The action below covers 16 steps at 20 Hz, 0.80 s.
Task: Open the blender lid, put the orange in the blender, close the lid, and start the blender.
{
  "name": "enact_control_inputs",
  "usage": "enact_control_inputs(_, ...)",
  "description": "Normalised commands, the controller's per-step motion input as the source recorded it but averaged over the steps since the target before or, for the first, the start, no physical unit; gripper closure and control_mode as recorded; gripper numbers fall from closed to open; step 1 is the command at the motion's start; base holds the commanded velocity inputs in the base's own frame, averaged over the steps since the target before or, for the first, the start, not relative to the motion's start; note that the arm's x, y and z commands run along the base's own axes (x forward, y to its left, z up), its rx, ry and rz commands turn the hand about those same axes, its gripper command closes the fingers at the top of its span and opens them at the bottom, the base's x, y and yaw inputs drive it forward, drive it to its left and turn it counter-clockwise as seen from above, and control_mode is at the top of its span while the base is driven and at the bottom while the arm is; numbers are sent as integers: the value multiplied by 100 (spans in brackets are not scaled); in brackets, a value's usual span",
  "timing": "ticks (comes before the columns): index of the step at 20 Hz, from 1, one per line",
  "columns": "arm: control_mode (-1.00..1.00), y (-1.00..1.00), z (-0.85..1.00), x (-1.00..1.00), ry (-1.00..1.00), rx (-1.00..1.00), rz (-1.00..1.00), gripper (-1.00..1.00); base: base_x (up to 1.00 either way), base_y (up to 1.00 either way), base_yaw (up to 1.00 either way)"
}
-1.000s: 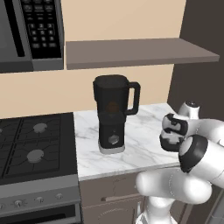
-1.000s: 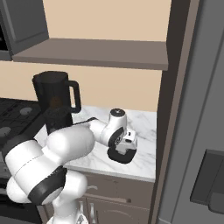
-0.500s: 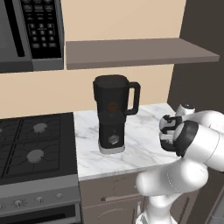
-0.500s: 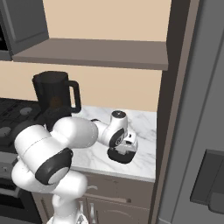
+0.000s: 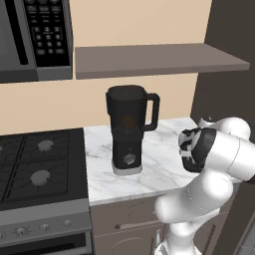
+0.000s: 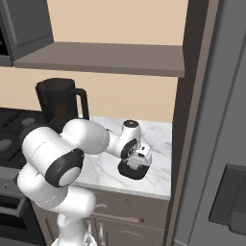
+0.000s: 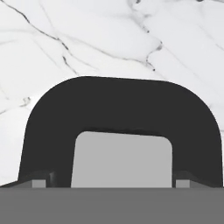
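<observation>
Blender: black blender (image 5: 129,134) stands upright on the marble tabletop (image 5: 159,159), close to the stove edge, its loop handle turned to the right in the left base view and its silvery knob (image 5: 129,159) facing front above a light grey foot.
Jar top: the jar's mouth carries no cap in the left base view.
Orange: a dim orange glow (image 5: 128,121) shows through the dark jar wall, inside the jar; the same spot shows faintly in the right base view (image 6: 61,112).
Blender lid: the flat black blender lid (image 6: 133,169) lies on the tabletop well to the right of the blender, near the tabletop's front edge; in the hand view (image 7: 120,127) it sits flat on the marble with its light grey square plug (image 7: 122,159) at the centre.
Gripper: the gripper (image 6: 139,160) points down directly over the lid, touching or just above it.
Jaws: two small dark tips flank the grey plug at the bottom of the hand view; whether they are clenched on it or released, I cannot tell.
Arm: the white arm bends low across the tabletop's right part.
Surroundings: stove (image 5: 37,167) to the blender's left, microwave (image 5: 35,37) above the stove, a brown shelf (image 5: 154,59) over the tabletop, a tall dark panel (image 6: 190,120) at the tabletop's right end.
</observation>
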Motion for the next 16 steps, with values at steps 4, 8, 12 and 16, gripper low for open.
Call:
enact_control_inputs(4,-100,-5,-34,0,1,0,-6,-100,0,0,0)
enact_control_inputs(8,-100,0,-40,0,1,0,-2,-100,0,0,0)
enact_control_inputs(12,-100,0,-52,0,3,0,0,-100,0,0,0)
enact_control_inputs(16,-100,8,-54,0,3,0,0,100,0,0,0)
